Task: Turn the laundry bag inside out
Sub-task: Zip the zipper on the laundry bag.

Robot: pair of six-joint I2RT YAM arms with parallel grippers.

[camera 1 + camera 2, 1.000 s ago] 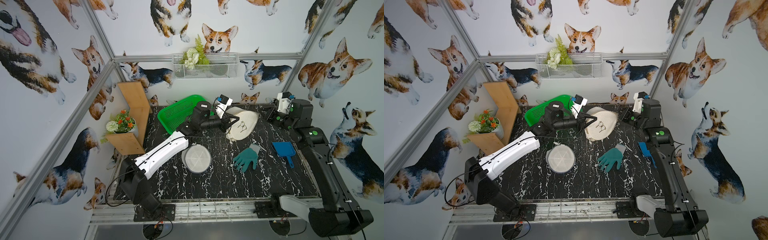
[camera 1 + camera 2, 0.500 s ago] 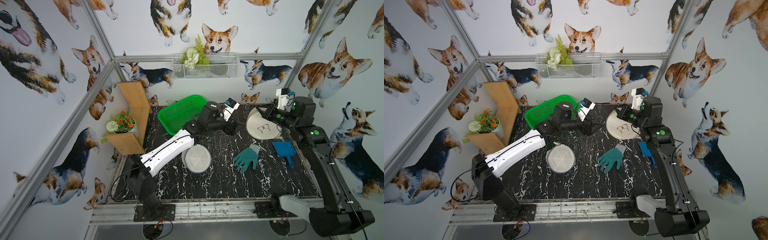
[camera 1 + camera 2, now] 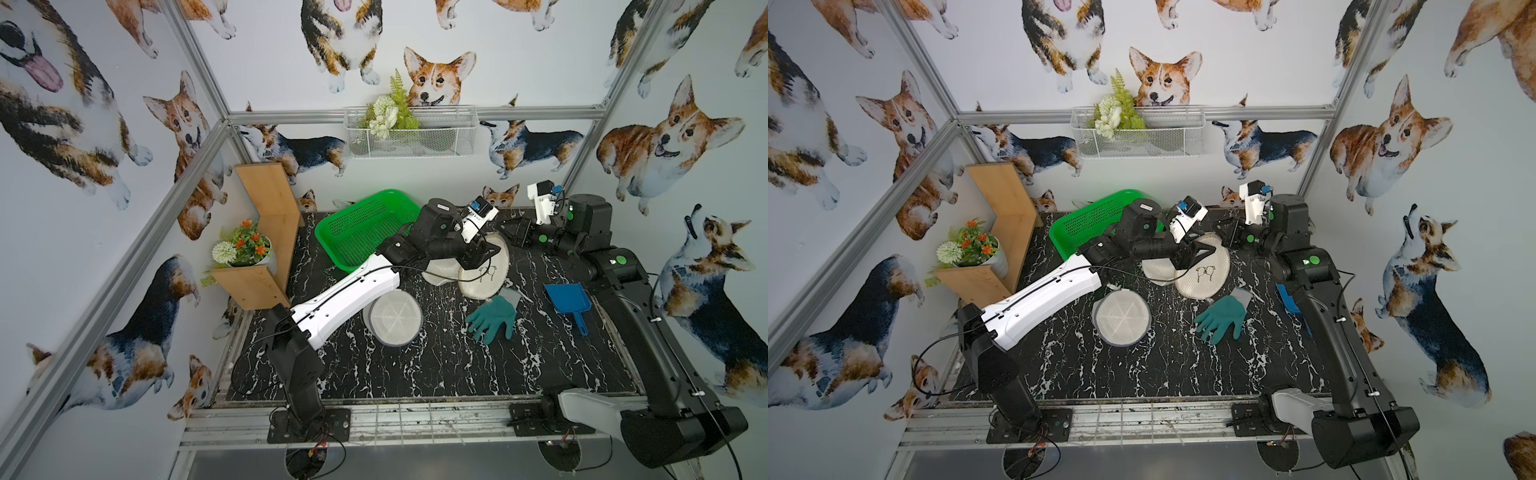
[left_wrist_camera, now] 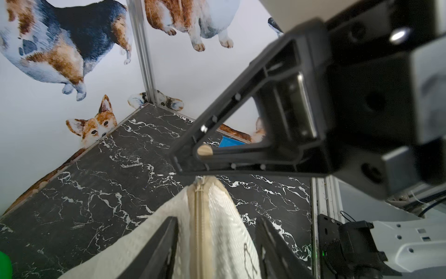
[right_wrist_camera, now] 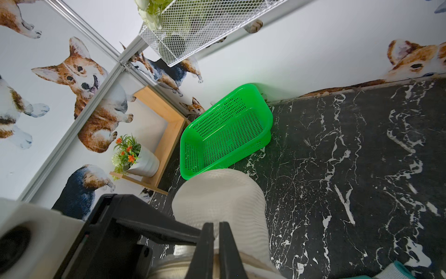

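Note:
The laundry bag is white mesh with a beige zipper and a glasses drawing. It hangs above the table from my right gripper, partly folded. My right gripper is shut on the bag's rim at its far edge. My left gripper reaches in from the left and is open, with the zipper seam standing between its jaws. The right gripper's shut tip shows just beyond the zipper's end in the left wrist view.
A second round mesh bag lies mid-table under the left arm. A green glove and a blue dustpan lie right of it. A green basket stands at the back left, beside a wooden shelf with a flower pot.
The left gripper let go of the bag, and the bag swung right with the right gripper. Now the bag hangs lower and leftward, and the left jaws have come round its zipper edge.

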